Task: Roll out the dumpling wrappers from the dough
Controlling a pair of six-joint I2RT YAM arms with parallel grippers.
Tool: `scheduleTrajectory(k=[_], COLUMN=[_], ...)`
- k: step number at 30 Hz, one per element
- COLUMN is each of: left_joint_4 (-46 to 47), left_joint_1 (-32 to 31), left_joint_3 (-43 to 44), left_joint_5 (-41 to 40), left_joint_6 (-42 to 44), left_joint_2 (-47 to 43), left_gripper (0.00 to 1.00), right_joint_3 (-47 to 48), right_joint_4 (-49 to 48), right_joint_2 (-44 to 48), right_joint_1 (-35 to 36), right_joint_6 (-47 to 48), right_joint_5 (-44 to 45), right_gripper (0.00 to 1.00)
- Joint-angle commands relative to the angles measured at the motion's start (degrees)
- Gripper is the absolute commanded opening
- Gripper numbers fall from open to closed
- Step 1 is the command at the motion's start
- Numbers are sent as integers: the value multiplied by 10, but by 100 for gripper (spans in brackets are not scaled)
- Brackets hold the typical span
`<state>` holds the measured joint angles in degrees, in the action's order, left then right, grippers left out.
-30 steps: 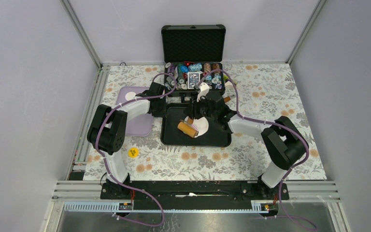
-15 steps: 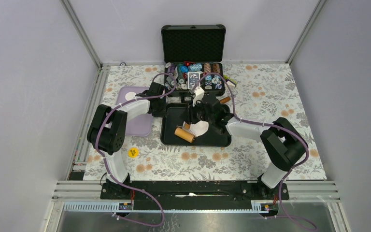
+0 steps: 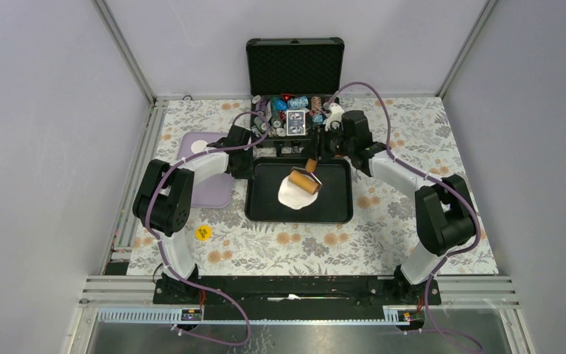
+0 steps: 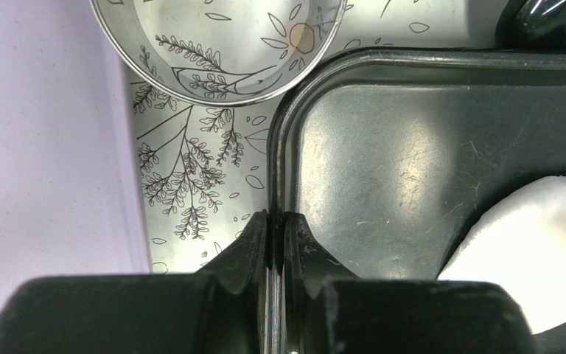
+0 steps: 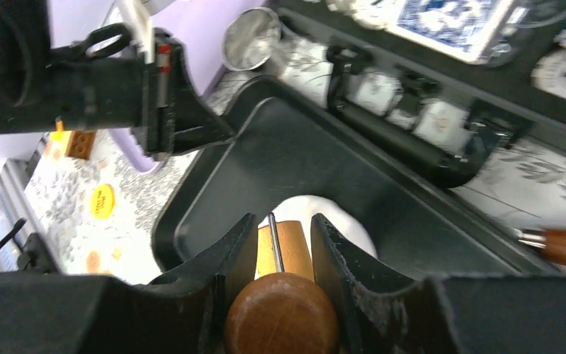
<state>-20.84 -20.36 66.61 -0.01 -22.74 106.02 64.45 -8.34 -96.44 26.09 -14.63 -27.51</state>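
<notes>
Two grippers work at the black tray (image 3: 337,210): left gripper (image 4: 274,221) clamped on its left rim near the far-left corner; right gripper (image 5: 281,225) grasping the rolling pin (image 3: 304,181) by its handle, which points towards the far edge. The dough (image 3: 289,198), a roughly round flat sheet, lies mid-tray, partly under the pin, with bare tray floor open towards the left, right and near rims.

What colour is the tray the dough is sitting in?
Black: the tray, holding the white dough, shows best in the top external view.
</notes>
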Motion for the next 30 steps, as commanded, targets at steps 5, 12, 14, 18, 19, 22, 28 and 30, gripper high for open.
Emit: scheduleTrajectory(k=[5,12,14,18,19,22,28,30], left_joint_4=[-20,-20,-20,-20,-20,-21,-20,-21], left_joint_1=[4,4,5,5,4,4,4,4], left_joint_3=[-12,-12,-12,-12,-12,-11,-12,-12], left_joint_5=[-49,-49,-49,-49,-48,-48,-48,-48], left_joint_6=[16,16,16,16,16,16,16,16], left_joint_2=[-1,-1,0,0,-1,-1,-1,0], left_gripper=[0,0,0,0,0,0,0,0], right_joint_3=[-55,-111,-122,-133,-134,-138,-85,-45], right_joint_4=[-22,-4,-4,-3,-3,-3,8,8], right_joint_2=[-24,-40,-40,-45,-46,-49,-10,8], right_joint_1=[-11,21,29,43,47,55,48,29], right_joint_6=[46,75,78,80,81,80,63,50], right_joint_5=[-3,22,29,35,36,37,14,3], right_gripper=[0,0,0,0,0,0,0,0])
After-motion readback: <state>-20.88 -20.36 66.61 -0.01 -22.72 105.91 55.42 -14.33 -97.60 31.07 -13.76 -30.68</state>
